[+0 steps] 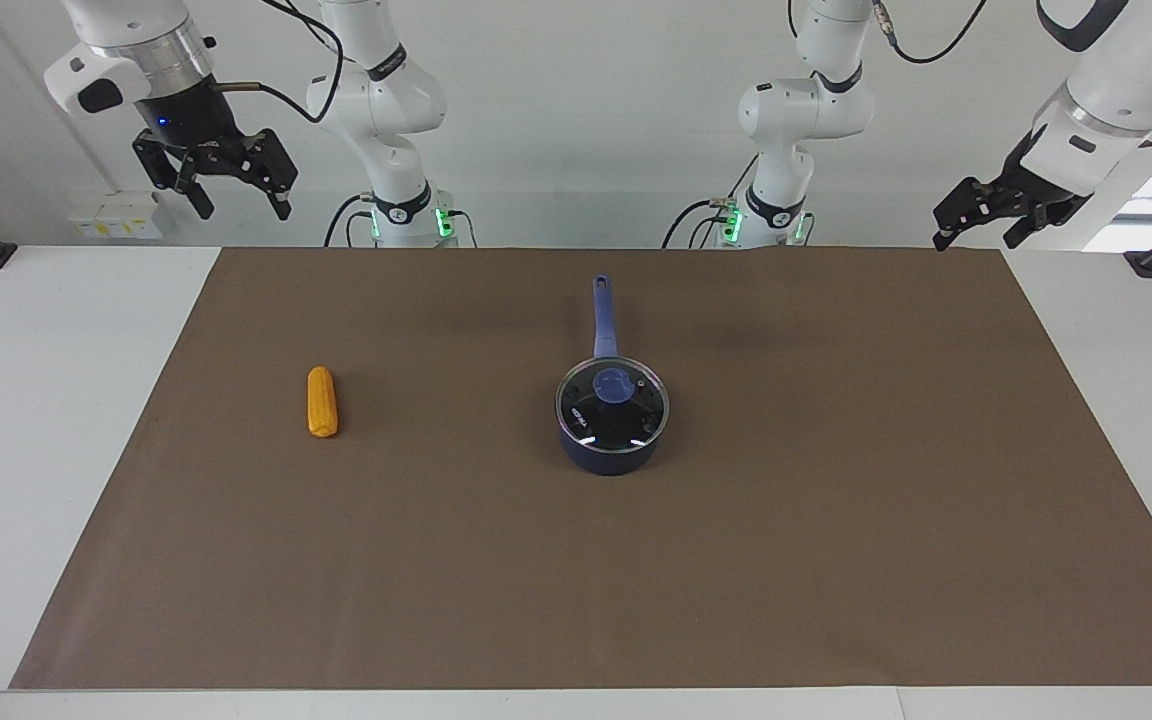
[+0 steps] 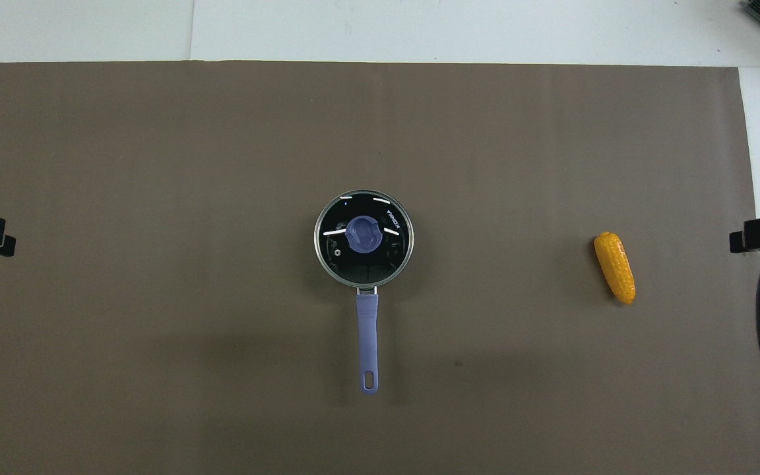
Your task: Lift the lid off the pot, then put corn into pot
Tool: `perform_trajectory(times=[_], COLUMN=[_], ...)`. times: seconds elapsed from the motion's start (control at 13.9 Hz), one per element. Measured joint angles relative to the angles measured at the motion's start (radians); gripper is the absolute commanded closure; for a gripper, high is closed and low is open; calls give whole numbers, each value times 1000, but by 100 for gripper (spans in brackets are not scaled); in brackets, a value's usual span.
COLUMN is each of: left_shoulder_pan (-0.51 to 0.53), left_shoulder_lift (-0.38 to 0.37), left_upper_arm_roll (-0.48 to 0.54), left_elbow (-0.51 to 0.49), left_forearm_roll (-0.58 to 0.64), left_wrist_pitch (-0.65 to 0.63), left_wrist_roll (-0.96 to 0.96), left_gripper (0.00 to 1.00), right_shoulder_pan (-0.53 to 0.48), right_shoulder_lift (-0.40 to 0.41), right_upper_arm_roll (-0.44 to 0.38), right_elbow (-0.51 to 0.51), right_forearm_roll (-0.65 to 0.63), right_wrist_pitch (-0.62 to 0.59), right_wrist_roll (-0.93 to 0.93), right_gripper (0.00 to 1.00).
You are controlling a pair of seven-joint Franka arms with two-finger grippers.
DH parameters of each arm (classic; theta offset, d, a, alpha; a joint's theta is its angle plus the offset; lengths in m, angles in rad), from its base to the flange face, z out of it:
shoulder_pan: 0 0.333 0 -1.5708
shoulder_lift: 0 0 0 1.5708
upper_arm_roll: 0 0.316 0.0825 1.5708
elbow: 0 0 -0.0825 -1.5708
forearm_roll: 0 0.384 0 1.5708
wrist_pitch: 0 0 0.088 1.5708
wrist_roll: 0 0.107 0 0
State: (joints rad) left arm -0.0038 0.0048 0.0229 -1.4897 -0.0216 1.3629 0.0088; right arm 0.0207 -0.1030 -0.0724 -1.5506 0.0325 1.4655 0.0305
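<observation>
The left gripper (image 1: 976, 222) hung with its jaws wide and empty high by the middle of the mat's (image 1: 836, 560) edge at the left arm's end; the right gripper (image 1: 228, 188) hung likewise wide and empty, high by the middle of the edge at the right arm's end. Neither touched anything. The lid (image 1: 613, 402) sat on the pot (image 1: 608, 452) at the mat's middle, well apart from both edges at the arms' ends, handle toward the robots. The corn (image 1: 322, 401) lay near the edge at the right arm's end. The knob looked small and smooth, so an off-centre pinch might slip, or drag the pot along. The corn might roll away from a skewed grasp.
</observation>
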Motion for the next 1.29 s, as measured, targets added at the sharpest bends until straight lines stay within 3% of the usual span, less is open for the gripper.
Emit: perform_trajectory(times=[1.29], left_shoulder_pan=[-142], left_shoulder_lift=[-4], left_upper_arm_roll=[-22], left_elbow=[-297], left_forearm_roll=[0], left_wrist_pitch=[339], left_wrist_roll=[-11], left_gripper=[0], right_shoulder_pan=[0], right_shoulder_lift=[0], right_upper_arm_roll=[0], right_elbow=[0], right_forearm_roll=[0], right_wrist_pitch=[0], right_wrist_roll=[0], right_gripper=[0])
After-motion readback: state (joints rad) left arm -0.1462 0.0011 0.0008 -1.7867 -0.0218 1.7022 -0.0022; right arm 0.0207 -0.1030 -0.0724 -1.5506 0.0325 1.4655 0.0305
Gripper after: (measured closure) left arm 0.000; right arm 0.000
